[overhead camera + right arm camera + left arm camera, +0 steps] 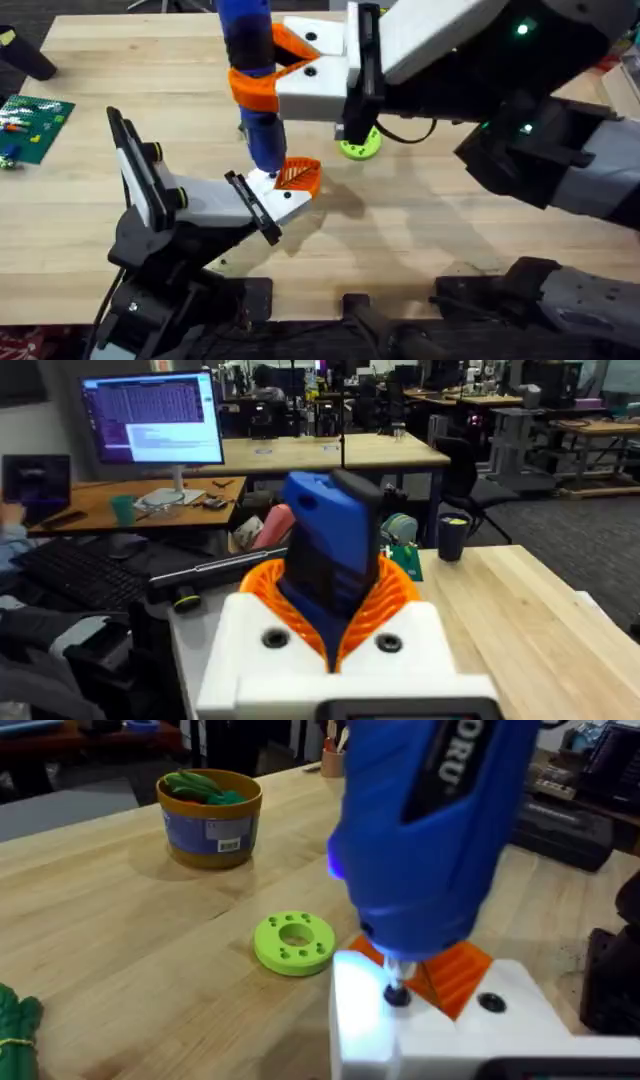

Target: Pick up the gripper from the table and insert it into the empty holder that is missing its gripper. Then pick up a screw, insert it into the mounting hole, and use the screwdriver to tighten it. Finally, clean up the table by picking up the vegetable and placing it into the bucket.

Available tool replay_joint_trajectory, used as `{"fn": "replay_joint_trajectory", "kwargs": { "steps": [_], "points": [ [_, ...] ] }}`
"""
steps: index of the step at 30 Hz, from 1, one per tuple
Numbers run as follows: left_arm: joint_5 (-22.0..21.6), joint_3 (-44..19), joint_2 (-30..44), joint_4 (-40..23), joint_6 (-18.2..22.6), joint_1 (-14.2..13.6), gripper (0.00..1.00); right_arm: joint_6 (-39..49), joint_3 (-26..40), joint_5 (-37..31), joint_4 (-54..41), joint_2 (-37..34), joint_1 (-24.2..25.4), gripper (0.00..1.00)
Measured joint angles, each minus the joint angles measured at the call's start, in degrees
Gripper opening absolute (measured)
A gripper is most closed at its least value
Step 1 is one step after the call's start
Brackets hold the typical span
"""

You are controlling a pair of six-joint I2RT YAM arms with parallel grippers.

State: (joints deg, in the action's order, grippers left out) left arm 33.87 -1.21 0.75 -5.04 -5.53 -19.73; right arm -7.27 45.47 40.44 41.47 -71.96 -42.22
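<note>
The blue screwdriver (430,830) is held tip-down by the right arm's orange gripper on the left arm's white holder (440,1025), with a lime-green disc (293,942) nearby and a bucket (210,818) near the table's (120,940) far edge.

A lime-green disc (359,146) with a central hole and a ring of small holes lies flat on the wooden desk (480,220), around the middle and towards the far edge. At the desk's left edge rests a green board (33,127) with small coloured pieces on it. A dark object (27,55) sits by the far-left corner. Beyond the desk, another table (300,455) carries a lit monitor (152,418) showing text, a teal cup (123,510) and scattered papers. A black keyboard (75,572) lies on a lower surface nearby, and a dark cup (452,537) with a yellow-green top stands near the desk's corner.
</note>
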Motion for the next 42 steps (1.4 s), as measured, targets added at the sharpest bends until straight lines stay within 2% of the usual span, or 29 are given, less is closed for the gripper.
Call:
{"fn": "replay_joint_trajectory", "kwargs": {
  "steps": [17, 22, 28, 38, 42],
  "points": [
    [0.9, 0.0, -0.7, 0.1, 0.8, 0.0, 0.013, -3.1, 0.0, 3.9, 4.0, 1.4, 2.4, 0.034],
    [0.6, 0.0, -0.7, 0.1, 0.8, 0.0, 0.013, -5.0, 4.6, 3.8, 5.0, 2.9, 3.1, 0.034],
    [0.6, 0.0, -0.7, 0.1, 0.8, 0.0, 0.013, -6.0, 11.8, 2.9, -1.9, 3.6, 4.6, 0.034],
    [0.6, 0.0, -0.7, 0.1, 0.8, 0.0, 0.013, -6.0, 11.9, 2.8, -3.6, 3.5, 4.6, 0.034],
    [0.6, 0.0, -0.7, 0.1, 0.8, 0.0, 0.013, -6.0, 11.9, 2.6, -7.4, 3.5, 4.6, 0.034]
  ]
}}
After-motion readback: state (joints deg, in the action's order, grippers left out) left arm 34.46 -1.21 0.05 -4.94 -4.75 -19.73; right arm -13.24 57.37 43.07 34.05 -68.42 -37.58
